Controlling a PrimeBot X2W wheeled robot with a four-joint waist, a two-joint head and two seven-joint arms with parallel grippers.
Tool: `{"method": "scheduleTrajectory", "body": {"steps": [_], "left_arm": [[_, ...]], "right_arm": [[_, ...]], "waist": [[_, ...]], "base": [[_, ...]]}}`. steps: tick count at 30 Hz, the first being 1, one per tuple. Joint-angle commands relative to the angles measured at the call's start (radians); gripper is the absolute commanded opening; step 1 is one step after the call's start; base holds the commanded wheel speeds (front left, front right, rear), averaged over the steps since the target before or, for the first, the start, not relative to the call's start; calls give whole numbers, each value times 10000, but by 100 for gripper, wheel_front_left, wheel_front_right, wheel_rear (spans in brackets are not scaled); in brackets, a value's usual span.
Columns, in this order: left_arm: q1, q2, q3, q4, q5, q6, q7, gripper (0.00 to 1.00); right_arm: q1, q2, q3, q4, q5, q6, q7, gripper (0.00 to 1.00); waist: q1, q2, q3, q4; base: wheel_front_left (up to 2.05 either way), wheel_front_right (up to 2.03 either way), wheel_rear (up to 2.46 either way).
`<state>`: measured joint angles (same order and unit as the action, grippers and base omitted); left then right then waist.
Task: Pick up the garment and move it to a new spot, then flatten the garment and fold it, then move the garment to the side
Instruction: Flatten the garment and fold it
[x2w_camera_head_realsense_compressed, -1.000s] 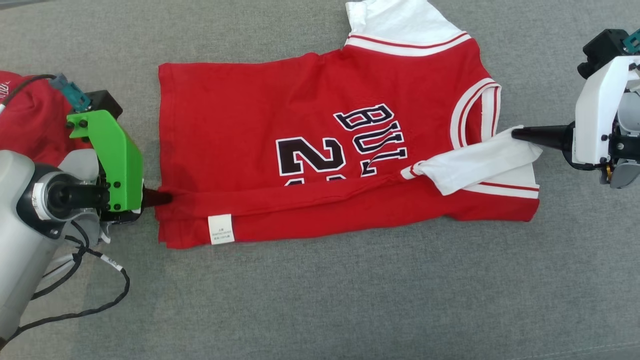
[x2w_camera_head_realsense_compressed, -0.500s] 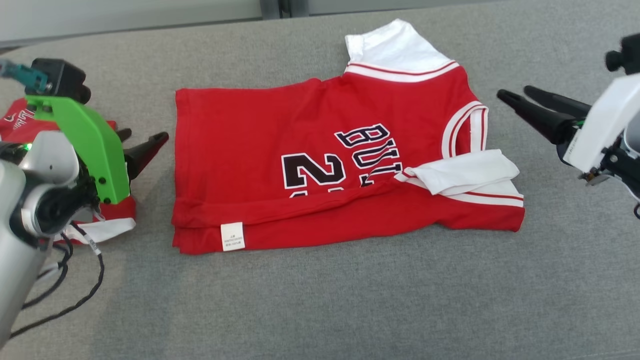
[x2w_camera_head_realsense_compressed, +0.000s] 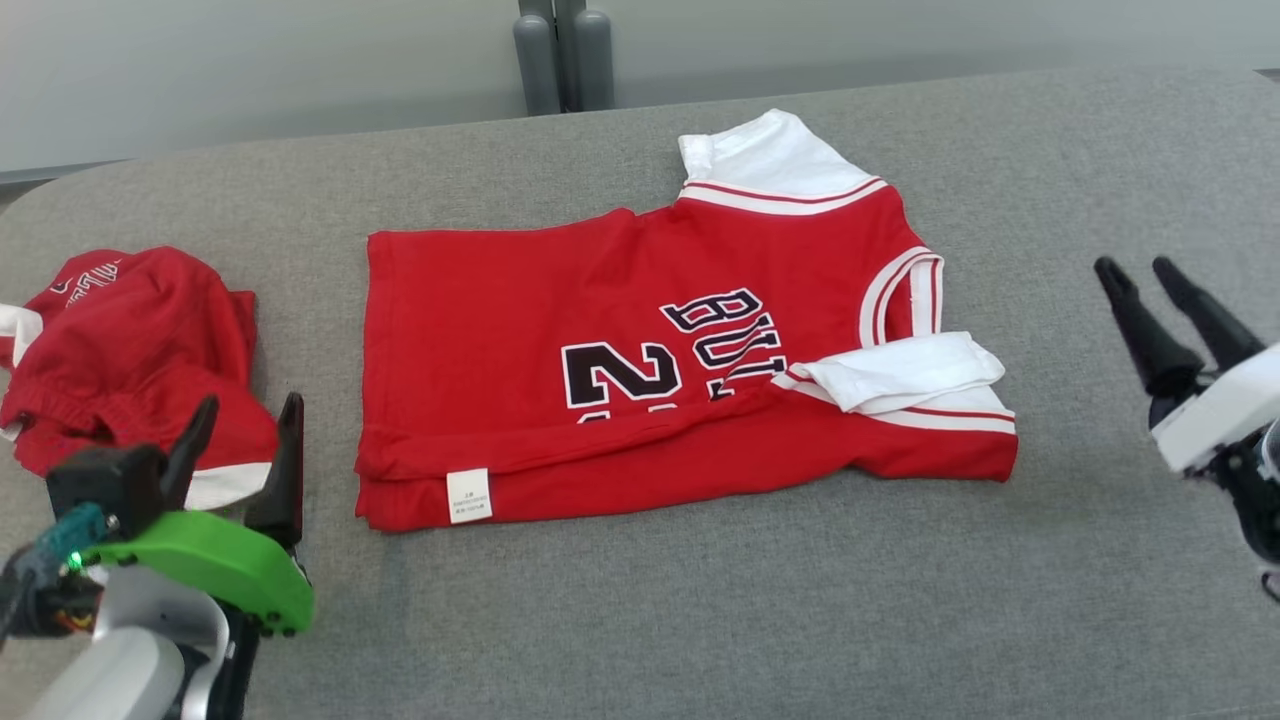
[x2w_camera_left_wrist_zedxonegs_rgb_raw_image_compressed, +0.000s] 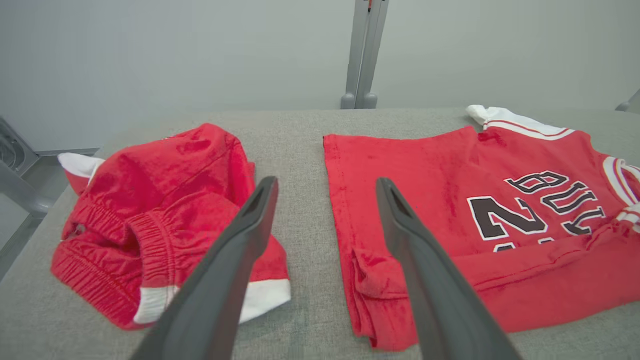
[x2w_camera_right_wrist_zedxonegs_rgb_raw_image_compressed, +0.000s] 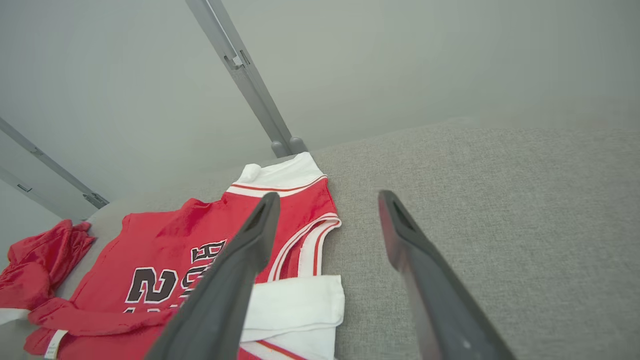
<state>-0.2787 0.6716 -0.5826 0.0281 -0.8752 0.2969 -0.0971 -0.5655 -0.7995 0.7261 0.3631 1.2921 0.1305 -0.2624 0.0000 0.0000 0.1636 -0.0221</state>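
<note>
garment (x2w_camera_head_realsense_compressed: 640, 360), a red jersey, lies mid-frame on the grey tabletop (x2w_camera_head_realsense_compressed: 700, 620), long axis left–right, lower edge folded up. left gripper (x2w_camera_head_realsense_compressed: 250, 403) lower left, jaws wide, empty, near the hem (x2w_camera_head_realsense_compressed: 372, 400); right gripper (x2w_camera_head_realsense_compressed: 1134, 267) right edge, jaws wide, empty, a little farther off. left wrist view shows doubled hem layers; right wrist view shows the folded white sleeve (x2w_camera_right_wrist_zedxonegs_rgb_raw_image_compressed: 295, 305). red shorts (x2w_camera_head_realsense_compressed: 130, 340) far left.
</note>
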Motion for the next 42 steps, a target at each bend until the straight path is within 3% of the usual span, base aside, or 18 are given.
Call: {"method": "scheduleTrajectory", "body": {"steps": [1,6,10,21,33,34,35,36,37,38,42], "left_arm": [[393,-120,85,-69,-73,227,-233,100],[1015,-515,-121,80,-35,662,-511,100],[1054,-809,-390,371,-71,605,-378,100],[169,-1200,-1151,1551,0,-55,511,100],[-570,-1483,-1480,2485,-91,-774,902,100],[-618,-1522,-1518,2558,-105,-866,940,100],[-662,-1546,-1518,2615,-120,-905,921,94],[-709,-1575,-1519,2656,-126,-928,897,58],[-723,-1597,-1523,2682,-126,-931,882,24],[-703,-1620,-1538,2717,-144,-947,886,0],[-541,-1585,-1545,2704,-235,-1015,904,0]], "right_arm": [[626,288,-294,91,-319,5,-23,100],[1736,1120,-792,335,-1145,5,-13,100],[1973,1564,-807,588,-1308,5,423,100],[1724,2315,-919,1588,-1323,5,1700,100],[1816,2584,-739,1158,-982,5,2674,100],[1794,2606,-715,1136,-982,5,2704,96],[1777,2629,-704,1108,-975,5,2731,80],[1761,2644,-676,1053,-958,5,2763,47],[1754,2644,-662,1022,-952,5,2768,33],[1746,2642,-660,972,-940,5,2752,4],[1811,2616,-637,819,-829,5,2749,0]], "waist": [[0,0,35,-77],[0,0,126,-95],[0,0,242,-56],[0,0,523,236],[0,0,791,68],[0,0,806,48],[0,0,812,34],[0,0,810,21],[0,0,802,13],[0,0,785,5],[0,0,634,15]], "base": [[0,0,0],[0,0,0],[0,0,0],[0,0,0],[0,0,0],[0,0,0],[0,0,0],[0,0,0],[0,0,0],[0,0,0],[0,0,0]]}}
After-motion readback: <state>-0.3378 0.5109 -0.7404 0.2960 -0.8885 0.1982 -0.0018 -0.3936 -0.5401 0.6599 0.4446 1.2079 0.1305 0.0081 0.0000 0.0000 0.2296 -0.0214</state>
